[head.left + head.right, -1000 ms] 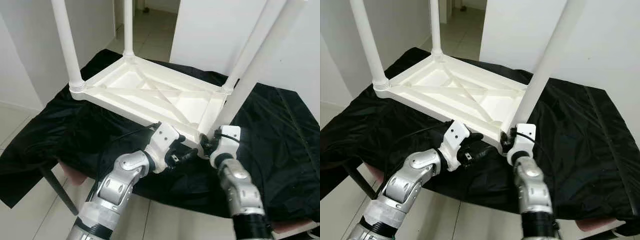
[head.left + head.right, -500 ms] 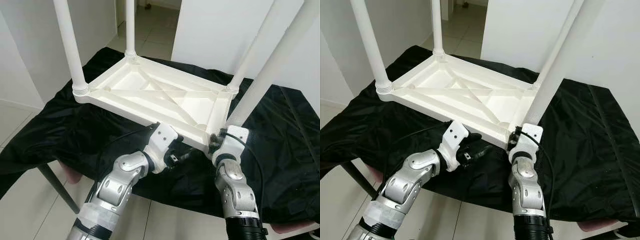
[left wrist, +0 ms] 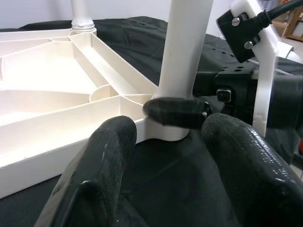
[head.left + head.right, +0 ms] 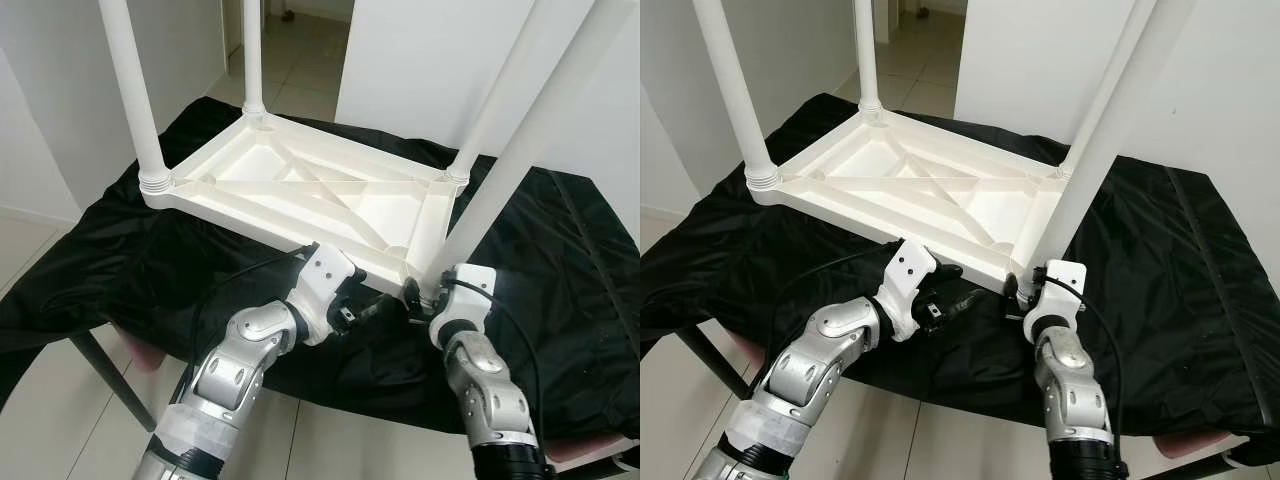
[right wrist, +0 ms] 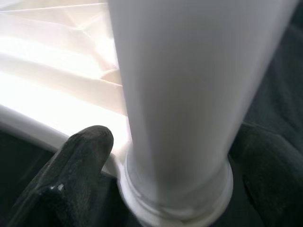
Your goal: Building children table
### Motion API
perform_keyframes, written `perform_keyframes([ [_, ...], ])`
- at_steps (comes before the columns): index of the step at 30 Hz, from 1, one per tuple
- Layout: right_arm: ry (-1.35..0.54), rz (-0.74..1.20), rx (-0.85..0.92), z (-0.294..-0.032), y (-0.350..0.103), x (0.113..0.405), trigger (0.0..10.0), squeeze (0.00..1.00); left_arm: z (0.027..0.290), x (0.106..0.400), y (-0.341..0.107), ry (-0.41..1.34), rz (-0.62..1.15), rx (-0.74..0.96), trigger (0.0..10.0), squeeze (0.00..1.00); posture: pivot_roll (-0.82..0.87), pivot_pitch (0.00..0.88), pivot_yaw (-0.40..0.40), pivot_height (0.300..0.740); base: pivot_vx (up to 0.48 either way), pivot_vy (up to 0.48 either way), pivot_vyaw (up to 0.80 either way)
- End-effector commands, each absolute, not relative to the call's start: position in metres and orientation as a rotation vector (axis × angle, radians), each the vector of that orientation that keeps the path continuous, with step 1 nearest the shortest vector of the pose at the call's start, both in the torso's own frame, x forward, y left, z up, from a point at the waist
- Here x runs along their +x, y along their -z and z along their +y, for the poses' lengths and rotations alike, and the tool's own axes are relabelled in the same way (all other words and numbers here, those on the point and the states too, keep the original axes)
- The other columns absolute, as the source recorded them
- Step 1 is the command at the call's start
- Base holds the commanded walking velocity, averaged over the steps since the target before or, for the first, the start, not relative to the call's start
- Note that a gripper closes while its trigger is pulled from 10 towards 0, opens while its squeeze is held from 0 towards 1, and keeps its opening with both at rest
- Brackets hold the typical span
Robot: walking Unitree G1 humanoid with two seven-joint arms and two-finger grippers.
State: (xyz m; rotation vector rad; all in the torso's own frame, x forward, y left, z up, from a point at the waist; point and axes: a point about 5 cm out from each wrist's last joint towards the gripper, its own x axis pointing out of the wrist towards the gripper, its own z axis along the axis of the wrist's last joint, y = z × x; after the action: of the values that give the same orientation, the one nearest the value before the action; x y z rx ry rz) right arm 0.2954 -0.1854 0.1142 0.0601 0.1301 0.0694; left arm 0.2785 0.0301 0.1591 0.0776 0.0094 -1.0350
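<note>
On a black cloth (image 4: 120, 270) spread over a stand, a white plastic table top (image 4: 300, 190) is laid upside down, with three white legs already standing in its far and side corners. Just left of the near right corner, the left gripper (image 4: 378, 309) is held low beside the rim, its black fingers (image 3: 106, 156) spread apart and holding nothing. At that corner itself, the fourth leg (image 4: 1095, 150) stands within the right gripper (image 4: 1014, 291), whose fingers (image 5: 83, 156) are open on either side of it where it meets the socket. The step is judged best done by keeping the leg upright and square to the socket while it is turned home. No writing or brand mark can be read.
</note>
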Motion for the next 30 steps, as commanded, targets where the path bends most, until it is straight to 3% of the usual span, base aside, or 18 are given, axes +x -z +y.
perform_keyframes([
  [1,-0.188,0.109,0.033,-0.189,-0.118,0.299,10.0,0.00,0.030,0.282,-0.161,0.999,0.012,0.084,10.0,0.00,-0.03,0.003,-0.105,0.740,0.000,0.000,0.00],
  [15,-0.428,0.100,-0.138,-0.197,-0.124,0.315,10.0,0.00,0.032,0.285,-0.164,0.992,0.003,0.094,10.0,0.00,-0.01,0.000,-0.095,0.740,0.000,0.000,0.00],
  [16,-0.467,0.106,-0.178,-0.199,-0.125,0.323,3.7,0.00,0.033,0.287,-0.165,0.991,0.000,0.098,10.0,0.00,-0.01,0.000,-0.093,0.740,0.000,0.000,0.00],
  [17,-0.467,0.106,-0.178,-0.199,-0.125,0.323,3.7,0.00,0.033,0.287,-0.165,0.991,0.000,0.098,10.0,0.00,-0.01,0.000,-0.093,0.740,0.000,0.000,0.00],
  [18,-0.486,0.111,-0.193,-0.199,-0.125,0.325,0.0,0.00,0.032,0.287,-0.165,0.991,-0.002,0.099,10.0,0.00,-0.01,0.000,-0.093,0.740,0.000,0.000,0.00],
  [30,-0.523,0.160,-0.180,-0.200,-0.115,0.327,0.0,0.00,0.034,0.285,-0.165,0.984,-0.003,0.103,10.0,0.00,0.00,0.000,-0.100,0.740,0.000,0.000,0.00],
])
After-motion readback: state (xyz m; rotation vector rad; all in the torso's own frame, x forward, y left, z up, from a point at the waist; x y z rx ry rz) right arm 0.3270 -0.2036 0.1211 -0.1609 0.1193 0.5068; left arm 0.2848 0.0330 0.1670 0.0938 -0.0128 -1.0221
